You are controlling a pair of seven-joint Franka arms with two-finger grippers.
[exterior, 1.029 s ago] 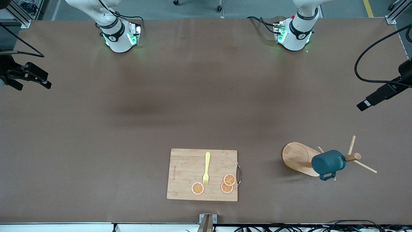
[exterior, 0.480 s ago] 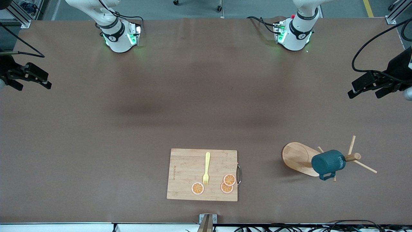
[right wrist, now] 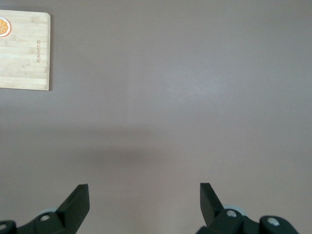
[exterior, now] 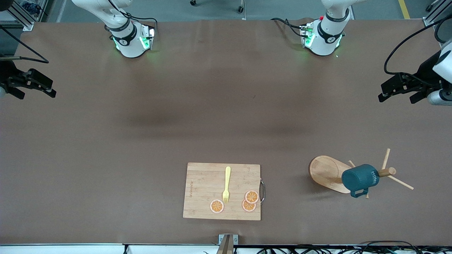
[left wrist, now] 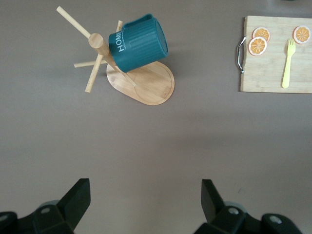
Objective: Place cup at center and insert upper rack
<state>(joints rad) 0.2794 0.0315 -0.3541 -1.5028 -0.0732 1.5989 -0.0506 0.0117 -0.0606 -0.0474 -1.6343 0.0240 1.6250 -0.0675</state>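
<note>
My left gripper (exterior: 397, 92) has swung in over the worktop (exterior: 212, 116), fingers (left wrist: 78, 197) wide apart, holding nothing.
The cup (exterior: 360, 179) hangs on the upright rack (exterior: 330, 173) toward the left arm's end, off centre; my right gripper (exterior: 37, 88) waits, spread and unladen.

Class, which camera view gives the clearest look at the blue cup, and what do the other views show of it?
The left wrist view: the cup is large, hanging on the wooden rack, lettering readable. The front view shows it smaller. The right wrist view misses it entirely.
</note>
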